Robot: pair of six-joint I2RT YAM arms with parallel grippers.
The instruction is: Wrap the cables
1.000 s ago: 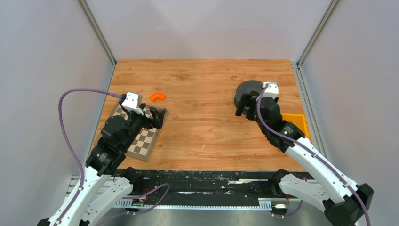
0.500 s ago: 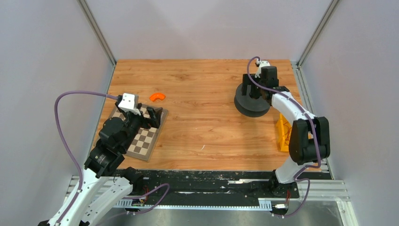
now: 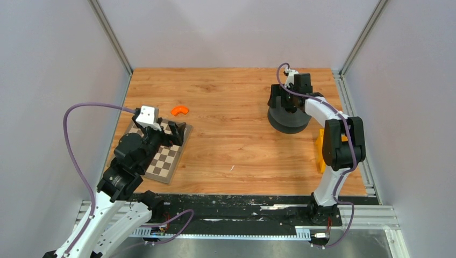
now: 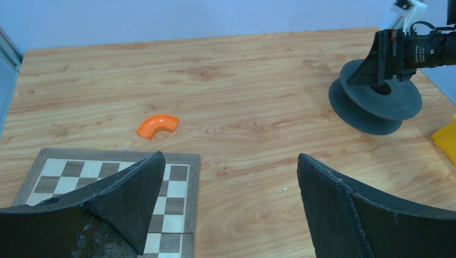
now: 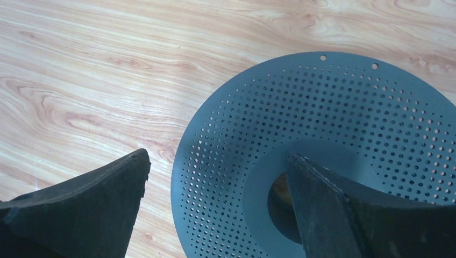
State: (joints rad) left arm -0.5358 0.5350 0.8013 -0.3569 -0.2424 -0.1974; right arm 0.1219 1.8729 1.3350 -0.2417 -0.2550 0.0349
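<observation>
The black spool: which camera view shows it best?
The left wrist view: the spool appears from the side, both discs visible. The right wrist view shows only its perforated top disc, cropped. The top view shows it small, partly covered by the right arm.

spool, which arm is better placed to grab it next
Right. The right gripper, open, hangs directly over the spool, one finger above the hub, the other past the rim. The left gripper, also open, sits above the chessboard across the table.
</observation>
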